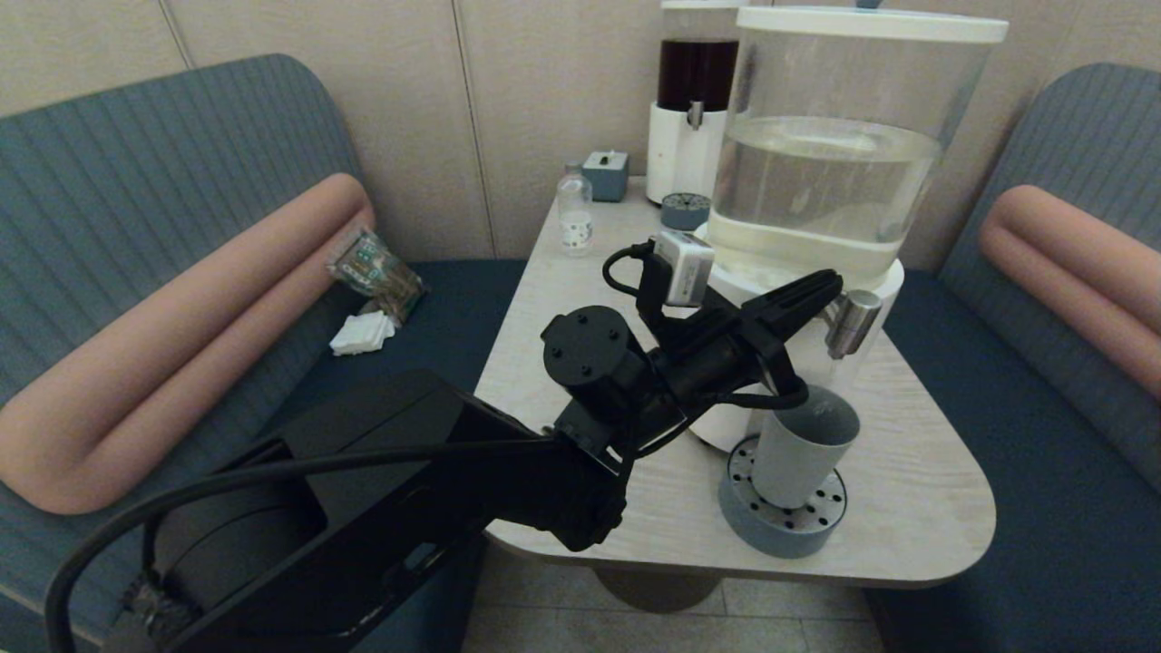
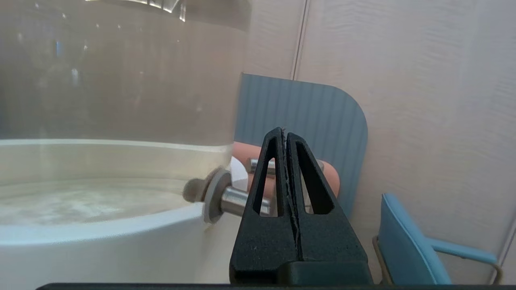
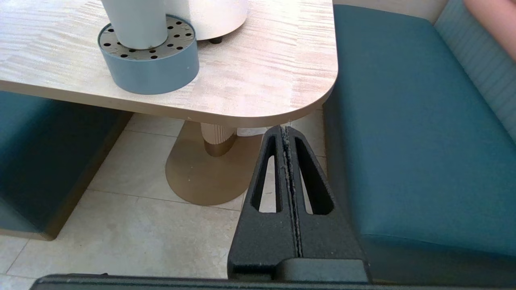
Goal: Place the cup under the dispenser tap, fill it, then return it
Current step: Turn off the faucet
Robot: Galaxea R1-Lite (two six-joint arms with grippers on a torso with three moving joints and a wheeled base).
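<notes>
The light grey cup (image 1: 803, 449) stands upright on the round perforated drip tray (image 1: 782, 512), directly below the brushed-metal dispenser tap (image 1: 853, 322) of the big clear-liquid dispenser (image 1: 834, 145). My left gripper (image 1: 830, 283) is shut and empty, with its tip against the top of the tap, above the cup. In the left wrist view the shut gripper (image 2: 284, 131) stands in front of the tap, whose metal stem (image 2: 238, 200) shows beside it. My right gripper (image 3: 285, 129) is shut and empty, parked low beside the table's near right corner. Its view shows the cup (image 3: 135, 22) on the tray (image 3: 149, 60).
A dark-liquid dispenser (image 1: 694, 91), a second small drip tray (image 1: 685, 210), a small box (image 1: 606, 174) and a clear bottle (image 1: 574, 213) stand at the table's back. Upholstered benches flank the table (image 1: 907, 508); a snack packet (image 1: 376, 272) lies on the left bench.
</notes>
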